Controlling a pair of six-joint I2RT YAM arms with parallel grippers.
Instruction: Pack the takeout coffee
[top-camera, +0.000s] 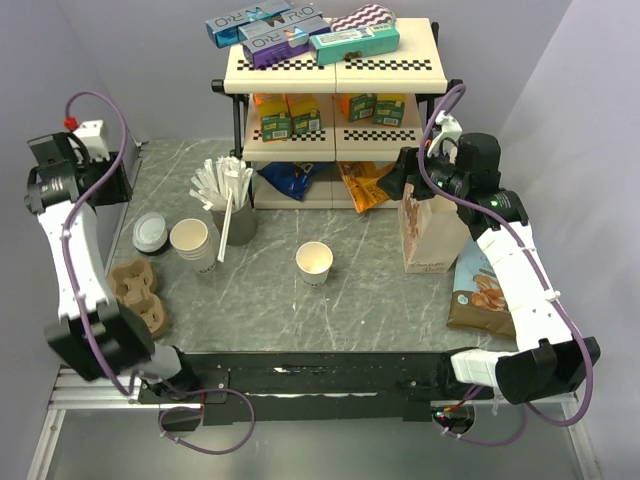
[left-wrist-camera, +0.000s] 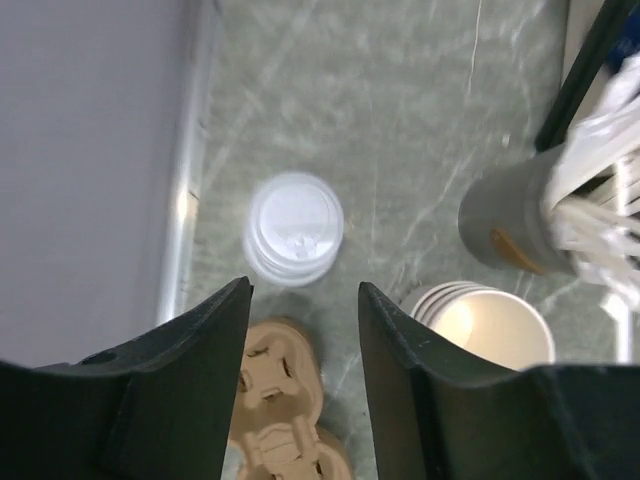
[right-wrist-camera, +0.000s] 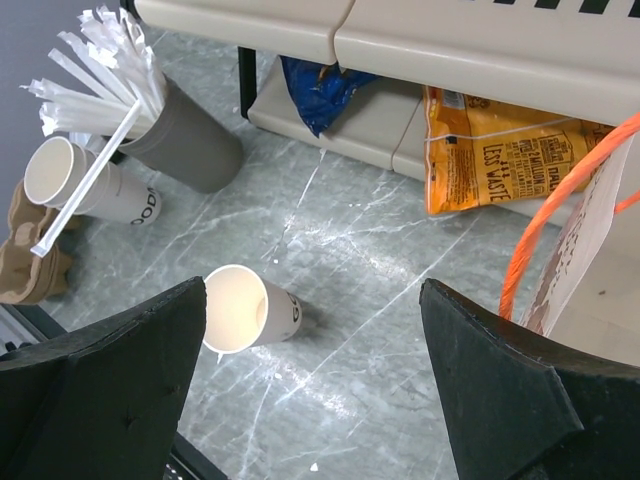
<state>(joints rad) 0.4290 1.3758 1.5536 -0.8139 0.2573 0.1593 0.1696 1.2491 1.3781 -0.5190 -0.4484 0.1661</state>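
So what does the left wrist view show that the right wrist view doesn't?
Only the left wrist view shows the white plastic lid. Only the right wrist view shows the takeout coffee cup standing alone, plus the orange snack bag on the bottom shelf. Both show the grey cup of white sticks, the stacked paper cups and the cardboard carrier.

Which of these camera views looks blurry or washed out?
Left wrist view: soft throughout, with the white lids and straws blown out to white. Right wrist view: crisp, and the print on the orange bag is readable. Top external view: sharp and evenly lit, with faint shadows.
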